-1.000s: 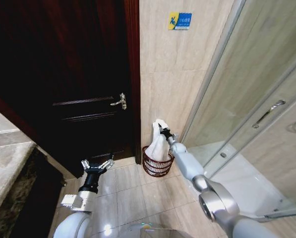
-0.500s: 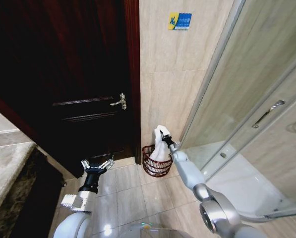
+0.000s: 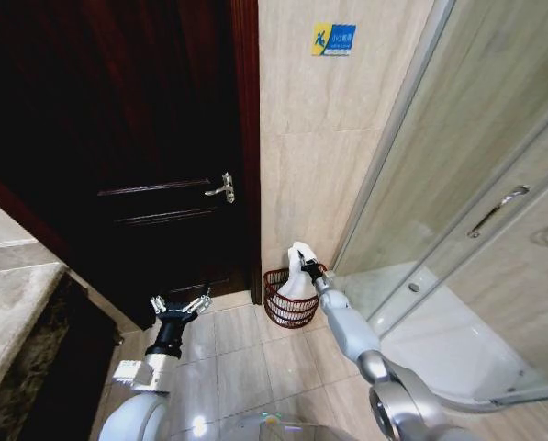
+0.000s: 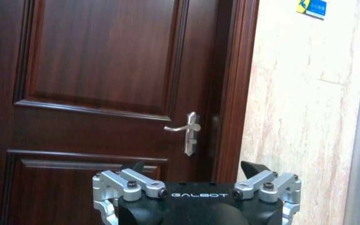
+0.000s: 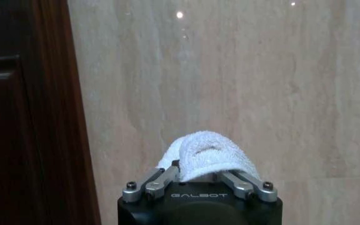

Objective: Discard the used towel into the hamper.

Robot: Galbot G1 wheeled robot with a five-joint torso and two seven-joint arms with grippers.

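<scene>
My right gripper (image 5: 198,174) has bare matt metal fingers on a black housing, and between them sits the towel (image 5: 206,155), white looped cloth, rough and nubbly. The hamper (image 3: 288,299) is thin dark red-brown wire, openwork. My left gripper (image 4: 196,174) has the same grey metal links and black body. The door (image 4: 105,89) is dark polished wood with a shiny metal handle (image 4: 187,129). Wall (image 5: 243,79) and floor (image 3: 246,354) are glossy beige tile.

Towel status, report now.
Right gripper shut on towel, above hamper. Towel hangs into hamper. Left gripper open, idle near door. Nothing in the way.
</scene>
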